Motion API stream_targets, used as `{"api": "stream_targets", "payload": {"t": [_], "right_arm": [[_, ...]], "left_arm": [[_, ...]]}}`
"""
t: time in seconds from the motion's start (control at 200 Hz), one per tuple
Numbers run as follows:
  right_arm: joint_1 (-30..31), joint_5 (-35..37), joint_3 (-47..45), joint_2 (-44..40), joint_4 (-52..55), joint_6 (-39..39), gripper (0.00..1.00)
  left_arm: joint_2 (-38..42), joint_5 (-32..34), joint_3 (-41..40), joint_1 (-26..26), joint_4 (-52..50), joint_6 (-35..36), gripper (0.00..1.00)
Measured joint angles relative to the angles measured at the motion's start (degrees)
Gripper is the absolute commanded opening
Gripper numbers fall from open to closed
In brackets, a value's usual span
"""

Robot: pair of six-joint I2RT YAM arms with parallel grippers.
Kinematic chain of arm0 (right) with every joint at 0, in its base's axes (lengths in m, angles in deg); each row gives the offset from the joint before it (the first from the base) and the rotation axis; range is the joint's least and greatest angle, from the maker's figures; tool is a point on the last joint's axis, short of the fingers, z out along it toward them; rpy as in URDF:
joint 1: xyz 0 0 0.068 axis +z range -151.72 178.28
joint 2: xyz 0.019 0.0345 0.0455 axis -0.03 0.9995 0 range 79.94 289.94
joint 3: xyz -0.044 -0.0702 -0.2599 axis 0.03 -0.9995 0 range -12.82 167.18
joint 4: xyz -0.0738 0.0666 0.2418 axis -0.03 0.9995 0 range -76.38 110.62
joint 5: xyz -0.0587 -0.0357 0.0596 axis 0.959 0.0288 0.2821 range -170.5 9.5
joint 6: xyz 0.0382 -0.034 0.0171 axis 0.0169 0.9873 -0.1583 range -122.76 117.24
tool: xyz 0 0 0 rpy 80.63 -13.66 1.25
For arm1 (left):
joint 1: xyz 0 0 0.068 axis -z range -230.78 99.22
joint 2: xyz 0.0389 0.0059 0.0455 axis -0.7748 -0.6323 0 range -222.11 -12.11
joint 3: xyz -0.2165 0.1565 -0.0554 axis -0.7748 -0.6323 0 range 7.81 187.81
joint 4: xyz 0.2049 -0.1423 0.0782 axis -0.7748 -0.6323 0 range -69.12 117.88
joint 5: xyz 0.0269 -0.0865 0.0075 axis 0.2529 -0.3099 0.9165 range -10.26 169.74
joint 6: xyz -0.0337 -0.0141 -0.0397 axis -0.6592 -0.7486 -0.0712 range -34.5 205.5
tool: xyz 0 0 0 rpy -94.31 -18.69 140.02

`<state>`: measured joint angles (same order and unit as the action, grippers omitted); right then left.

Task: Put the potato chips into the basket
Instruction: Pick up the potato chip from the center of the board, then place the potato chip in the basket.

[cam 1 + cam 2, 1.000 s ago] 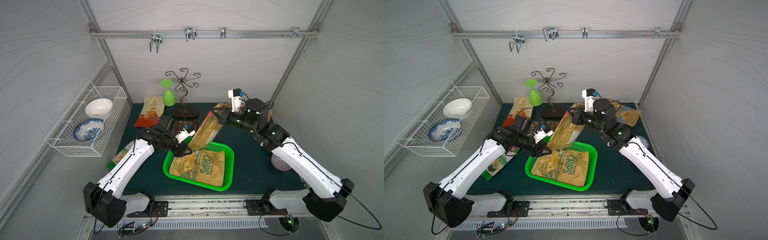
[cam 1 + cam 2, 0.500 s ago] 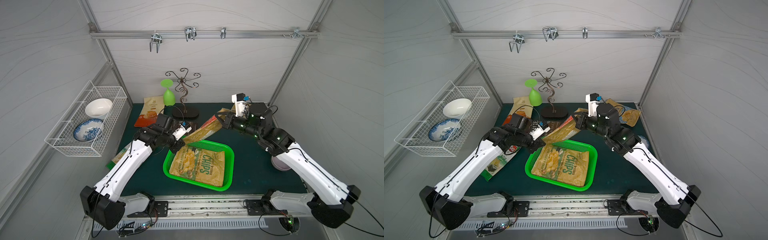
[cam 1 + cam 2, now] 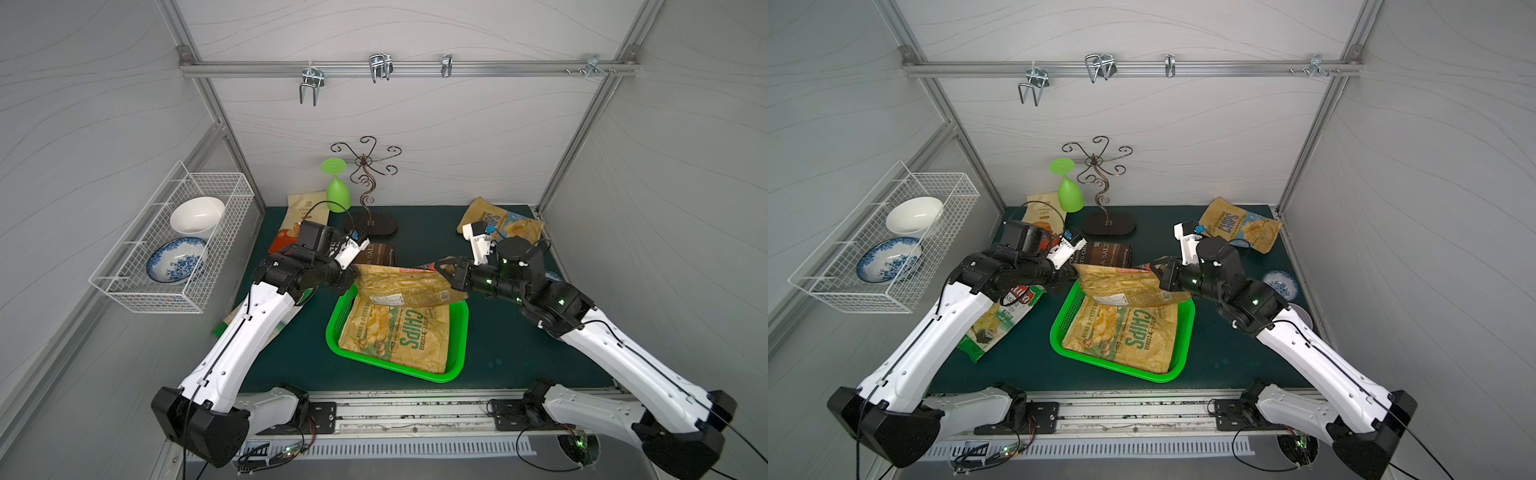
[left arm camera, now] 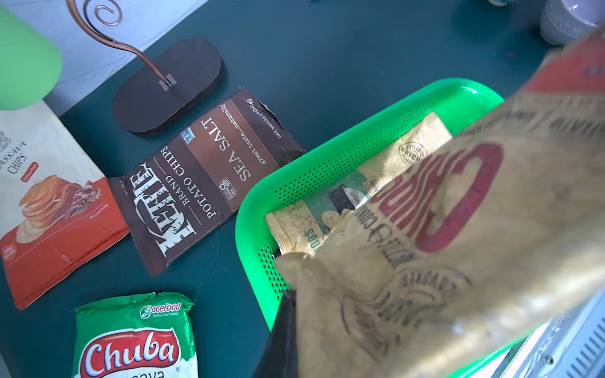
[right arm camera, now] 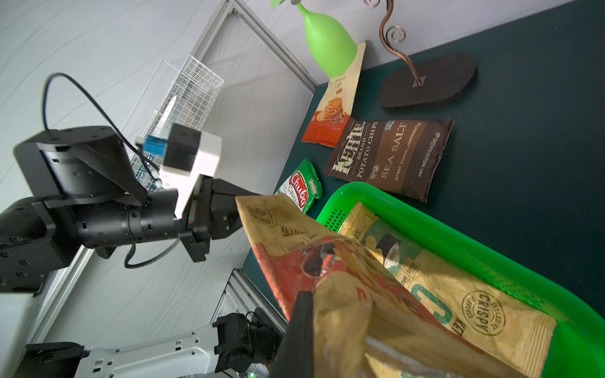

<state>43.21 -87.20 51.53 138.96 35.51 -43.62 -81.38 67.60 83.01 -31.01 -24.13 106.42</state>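
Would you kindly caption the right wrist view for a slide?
Left end effector and right end effector hold a red-label chips bag over the green basket containing a green-label chips bag.

Table [image 3: 498,345]: basket [image 3: 460,336] centre-front, 1 CHIPS bag [image 3: 399,336] flat in it, 2nd CHIPS bag [image 3: 403,284] above its rear edge. Kettle bag [image 3: 380,254] just behind basket. Cassava Chips bag [image 3: 303,212] rear-left, 3rd CHIPS bag [image 3: 511,222] rear-right. Chuba bag [image 3: 1000,320] left of basket.

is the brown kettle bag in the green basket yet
No, the brown Kettle bag lies flat on the mat just outside the green basket.
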Motion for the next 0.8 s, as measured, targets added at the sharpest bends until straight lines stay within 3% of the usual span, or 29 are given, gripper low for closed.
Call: {"api": "stream_targets", "payload": {"t": [0.26,0.8], "right_arm": [[0.0,-1.1,-5.7,-0.5,-3.1,-3.4,0.0],[0.0,1.1,-8.7,2.8,-8.3,-4.3,0.0]], "left_arm": [[-2.1,0.0,0.0,-0.6,0.0,-0.8,0.0],[-6.8,5.1,1.2,-0.7,3.5,-1.4,0.0]]}}
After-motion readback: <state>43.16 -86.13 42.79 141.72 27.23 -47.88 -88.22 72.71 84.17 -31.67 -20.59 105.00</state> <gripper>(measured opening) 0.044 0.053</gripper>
